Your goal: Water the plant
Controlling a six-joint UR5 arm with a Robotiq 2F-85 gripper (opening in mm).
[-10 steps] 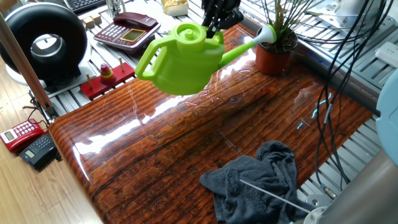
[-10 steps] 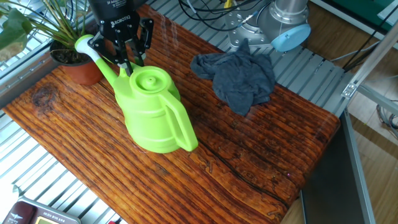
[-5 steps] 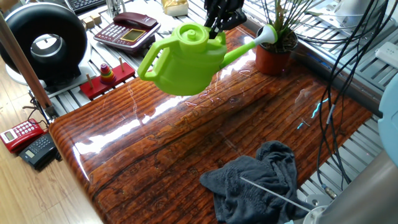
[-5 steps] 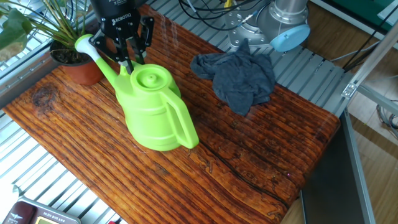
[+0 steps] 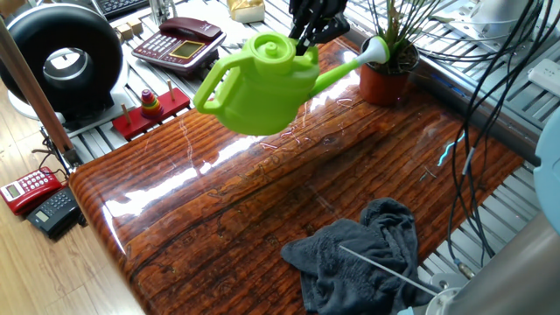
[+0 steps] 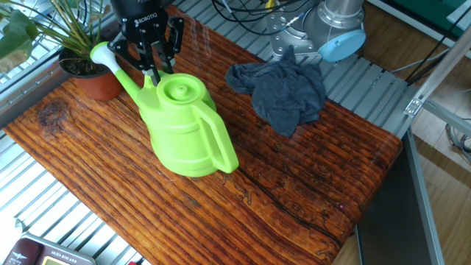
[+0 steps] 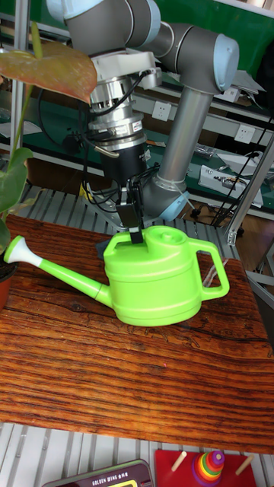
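I counted one watering can (image 5: 258, 85), one plant (image 5: 391, 54), one grey cloth (image 5: 363, 255) and one wooden table (image 5: 236, 210). Beyond the table edge sat one black ring-shaped device (image 5: 61, 59), one dark red desk phone (image 5: 182, 40), one small red phone (image 5: 28, 187) on the floor with a dark handset beside it, and one red peg toy (image 5: 150, 108).

My claw (image 6: 152, 73) was closed on the top rim of the lime-green can, just beside its round lid, on the spout side. I held the can clear of the table, with the handle toward the table's middle and the long spout reaching outward. In the tall fixed view my fingers (image 7: 134, 225) came straight down onto the can's shoulder.

The plant stood in its terracotta pot at the far corner of the table, beside the metal rail. It lay off to the spout side of my claw, near but apart from it. The white tip of the spout (image 5: 375, 48) was up at the leaves, over the pot's rim. The cloth lay well apart, crumpled midway along a long edge of the table.
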